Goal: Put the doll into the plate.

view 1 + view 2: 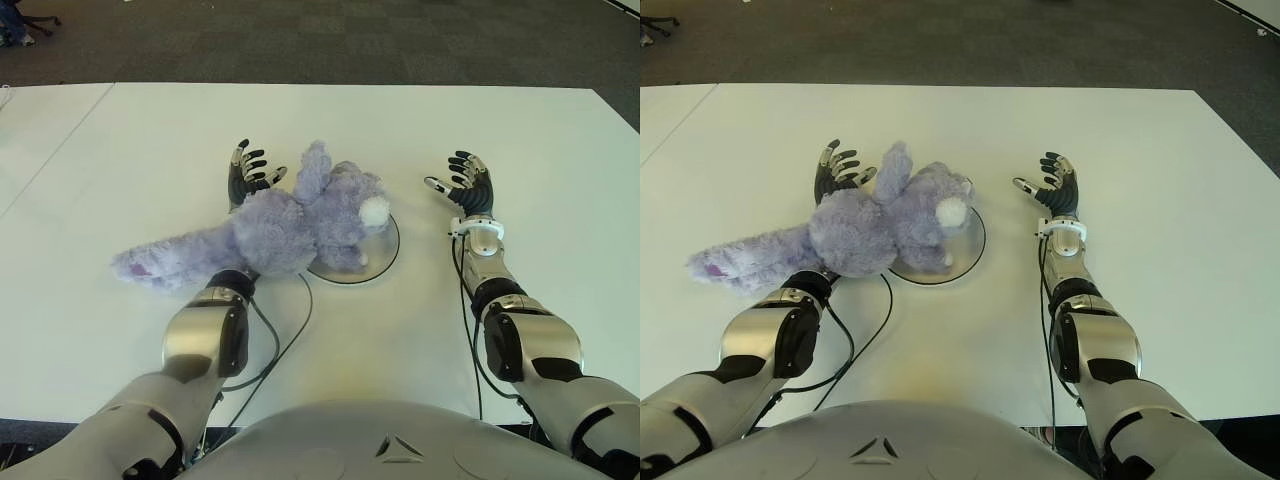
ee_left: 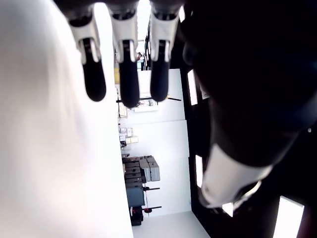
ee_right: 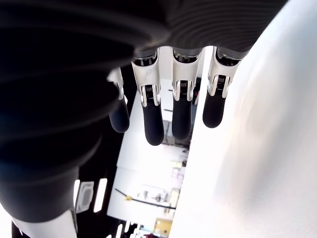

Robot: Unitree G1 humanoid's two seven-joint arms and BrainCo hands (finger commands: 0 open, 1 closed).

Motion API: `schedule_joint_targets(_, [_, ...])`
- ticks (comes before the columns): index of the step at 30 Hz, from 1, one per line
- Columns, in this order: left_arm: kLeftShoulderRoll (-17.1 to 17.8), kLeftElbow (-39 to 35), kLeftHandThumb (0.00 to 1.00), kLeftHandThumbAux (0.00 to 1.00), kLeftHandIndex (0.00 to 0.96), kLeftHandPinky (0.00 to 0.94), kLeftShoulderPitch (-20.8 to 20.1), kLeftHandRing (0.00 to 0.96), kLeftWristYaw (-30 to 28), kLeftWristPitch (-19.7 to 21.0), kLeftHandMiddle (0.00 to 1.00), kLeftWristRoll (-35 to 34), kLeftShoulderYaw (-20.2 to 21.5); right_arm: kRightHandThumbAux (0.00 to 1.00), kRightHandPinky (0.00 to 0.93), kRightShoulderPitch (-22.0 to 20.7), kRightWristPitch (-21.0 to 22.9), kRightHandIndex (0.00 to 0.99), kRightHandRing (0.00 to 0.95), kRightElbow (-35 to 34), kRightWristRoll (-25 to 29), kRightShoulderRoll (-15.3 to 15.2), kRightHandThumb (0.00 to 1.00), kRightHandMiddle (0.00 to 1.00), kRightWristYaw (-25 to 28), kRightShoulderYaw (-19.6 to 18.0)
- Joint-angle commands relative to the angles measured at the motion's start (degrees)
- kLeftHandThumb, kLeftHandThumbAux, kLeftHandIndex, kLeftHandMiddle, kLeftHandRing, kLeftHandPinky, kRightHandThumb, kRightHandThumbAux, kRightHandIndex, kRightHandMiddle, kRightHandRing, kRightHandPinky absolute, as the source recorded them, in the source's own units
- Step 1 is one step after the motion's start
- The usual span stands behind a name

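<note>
A purple plush doll (image 1: 290, 225) lies on its side across my left forearm, its rump and white tail over the round white plate (image 1: 380, 262) and its ears trailing off to the left on the table. My left hand (image 1: 248, 172) shows just behind the doll's body, fingers (image 2: 121, 74) spread and holding nothing. To the right of the plate my right hand (image 1: 462, 183) stands apart from the doll, its fingers (image 3: 153, 119) partly curled and empty.
The white table (image 1: 120, 160) stretches wide on both sides, its far edge meeting dark carpet (image 1: 330, 40). Black cables (image 1: 290, 335) run from my arms across the table's near part.
</note>
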Motion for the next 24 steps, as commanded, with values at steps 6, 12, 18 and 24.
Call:
schedule_joint_targets(6, [-2.1,7.3,0.052,0.853,0.119,0.308,11.9,0.288,-1.7,6.5,0.258,-0.5,0.0,0.835,0.26,12.6,3.8,0.203,0.273,7.0,-0.1,7.2,0.0,0.276,1.4,0.4])
schedule_joint_targets(12, [-2.0,7.3,0.056,0.856,0.119,0.321,11.9,0.294,-1.6,6.6,0.265,-0.3,-0.1,0.842,0.261,12.6,3.8,0.204,0.277,7.0,0.3,7.3,0.0,0.282,1.9,-0.1])
schedule_joint_targets(18, [-2.0,7.3,0.058,0.869,0.12,0.336,11.8,0.309,-1.7,6.7,0.279,-0.2,-0.2,0.859,0.267,12.7,3.5,0.204,0.28,7.0,0.6,7.4,0.0,0.286,2.4,-0.6])
schedule_joint_targets(24, [-1.9,7.3,0.06,0.872,0.12,0.319,11.8,0.306,-1.8,6.8,0.276,-0.4,-0.1,0.874,0.269,12.7,3.2,0.205,0.281,7.0,0.4,7.6,0.0,0.285,2.5,-1.0])
